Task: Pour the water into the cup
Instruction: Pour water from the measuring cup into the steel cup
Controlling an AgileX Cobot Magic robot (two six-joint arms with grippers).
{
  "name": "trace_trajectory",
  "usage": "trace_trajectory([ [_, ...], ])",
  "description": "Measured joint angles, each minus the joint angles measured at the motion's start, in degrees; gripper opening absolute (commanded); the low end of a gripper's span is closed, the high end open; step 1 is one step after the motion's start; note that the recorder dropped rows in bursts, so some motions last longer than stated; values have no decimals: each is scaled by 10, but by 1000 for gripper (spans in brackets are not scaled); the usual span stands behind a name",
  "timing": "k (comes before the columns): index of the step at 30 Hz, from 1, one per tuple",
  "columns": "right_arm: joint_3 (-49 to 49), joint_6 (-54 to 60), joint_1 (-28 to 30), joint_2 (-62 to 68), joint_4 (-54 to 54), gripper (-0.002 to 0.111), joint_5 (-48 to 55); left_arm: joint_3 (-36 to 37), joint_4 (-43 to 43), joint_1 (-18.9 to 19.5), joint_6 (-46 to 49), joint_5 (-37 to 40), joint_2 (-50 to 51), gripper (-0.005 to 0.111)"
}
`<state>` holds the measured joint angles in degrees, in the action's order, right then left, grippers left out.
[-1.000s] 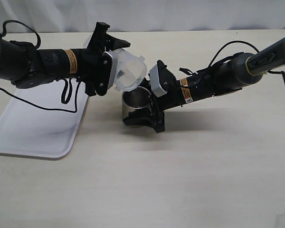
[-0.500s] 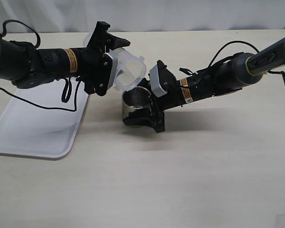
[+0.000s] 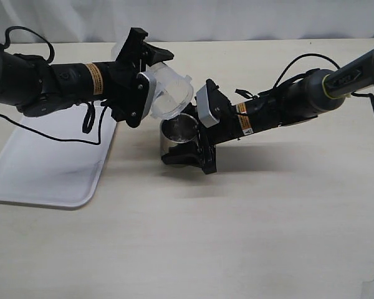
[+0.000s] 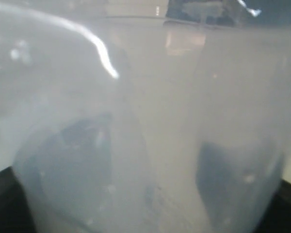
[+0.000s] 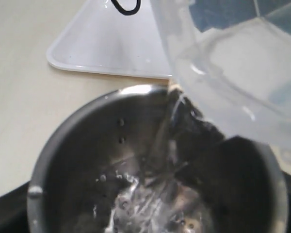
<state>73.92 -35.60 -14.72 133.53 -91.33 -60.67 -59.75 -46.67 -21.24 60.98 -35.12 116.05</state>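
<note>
Right wrist view: water (image 5: 161, 141) inside cup (image 5: 76, 158)

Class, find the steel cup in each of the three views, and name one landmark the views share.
Exterior view: cup at the centre, under the tilted beaker's lip.
Left wrist view: no cup made out; the beaker's cloudy wall fills the picture.
Right wrist view: cup fills the lower part, water streaming in.
Shared landmark: the beaker, seen in all three.
</note>
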Motion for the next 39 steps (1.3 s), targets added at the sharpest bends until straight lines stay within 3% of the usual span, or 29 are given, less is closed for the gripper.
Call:
trace_trajectory([
  [39,0,0,0,1,-3,4,3,0,34,-13,175,-55,0,0],
])
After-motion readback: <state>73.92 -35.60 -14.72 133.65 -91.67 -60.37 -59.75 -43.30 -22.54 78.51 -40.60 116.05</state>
